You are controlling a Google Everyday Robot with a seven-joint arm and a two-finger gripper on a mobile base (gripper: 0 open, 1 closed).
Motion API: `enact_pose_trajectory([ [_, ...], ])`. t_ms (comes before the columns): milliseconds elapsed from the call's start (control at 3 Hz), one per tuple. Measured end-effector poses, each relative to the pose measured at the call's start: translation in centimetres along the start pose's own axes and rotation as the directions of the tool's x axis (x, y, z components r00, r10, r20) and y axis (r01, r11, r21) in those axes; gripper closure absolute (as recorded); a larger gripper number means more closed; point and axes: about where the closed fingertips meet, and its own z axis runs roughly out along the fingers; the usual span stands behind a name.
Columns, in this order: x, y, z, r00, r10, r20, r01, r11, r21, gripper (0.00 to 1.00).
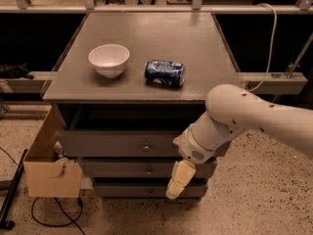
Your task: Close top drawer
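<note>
The top drawer [107, 143] stands pulled out beneath the tabletop [146, 33], its long front running left-right. The gripper [178, 180] hangs below-right of its knob [145, 147], probably slightly forward of that front; released or clenched, I cannot tell.

Top drawer [112, 143] matt wood w/ metal knob [145, 147]; plastic hand [173, 194] below.

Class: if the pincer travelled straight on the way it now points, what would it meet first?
Probably the speckled floor; the pincer points down before the lower drawers, depth unclear.
</note>
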Motion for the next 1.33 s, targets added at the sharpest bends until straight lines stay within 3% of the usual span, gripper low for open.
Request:
enact_pose_trajectory([
  [333, 0.5, -1.9, 0.5, 1.000, 0.003, 0.025, -0.002, 0.9996, -0.027, 0.00],
  [1000, -1.4, -6.9, 1.5, 0.991, -0.044, 0.123, 0.049, 0.9979, -0.042, 0.00],
  [1333, -1.4, -6.9, 1.5, 0.991, -0.044, 0.123, 0.049, 0.9979, -0.042, 0.00],
])
